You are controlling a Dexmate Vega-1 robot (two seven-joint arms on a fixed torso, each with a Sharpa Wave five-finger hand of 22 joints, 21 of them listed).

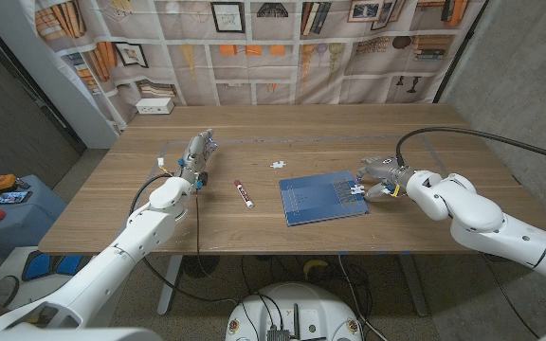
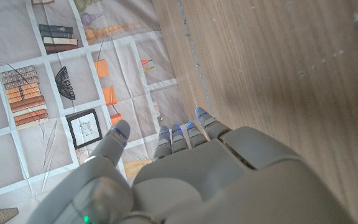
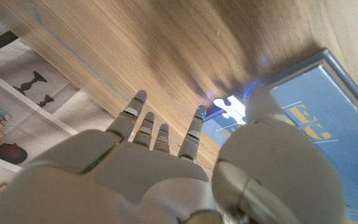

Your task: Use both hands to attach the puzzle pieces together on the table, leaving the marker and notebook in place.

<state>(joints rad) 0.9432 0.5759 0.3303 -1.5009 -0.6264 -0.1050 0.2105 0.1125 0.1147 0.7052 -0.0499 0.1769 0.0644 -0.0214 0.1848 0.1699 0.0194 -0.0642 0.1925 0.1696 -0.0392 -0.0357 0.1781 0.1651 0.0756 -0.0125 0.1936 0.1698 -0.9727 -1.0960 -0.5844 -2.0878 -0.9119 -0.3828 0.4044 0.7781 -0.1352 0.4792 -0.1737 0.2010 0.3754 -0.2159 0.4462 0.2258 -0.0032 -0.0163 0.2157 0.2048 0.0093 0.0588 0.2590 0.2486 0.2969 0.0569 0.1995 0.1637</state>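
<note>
One white puzzle piece (image 1: 279, 163) lies on bare wood near the table's middle. A second white piece (image 1: 355, 187) (image 3: 230, 108) sits at the right edge of the blue notebook (image 1: 322, 197) (image 3: 316, 112). My right hand (image 1: 382, 177) (image 3: 166, 168) is beside that edge, fingers spread. Its thumb reaches the piece's edge and a fingertip (image 3: 199, 112) stands just across from it. My left hand (image 1: 197, 152) (image 2: 197, 168) is over the left part of the table, fingers extended and holding nothing. The red-and-white marker (image 1: 244, 193) lies between my left hand and the notebook.
A printed cloth backdrop (image 1: 282, 47) hangs behind the table's far edge, with a small white box (image 1: 154, 106) near the far left corner. A black cable (image 1: 463, 134) arcs over my right arm. A blue stool (image 1: 8, 204) stands left of the table.
</note>
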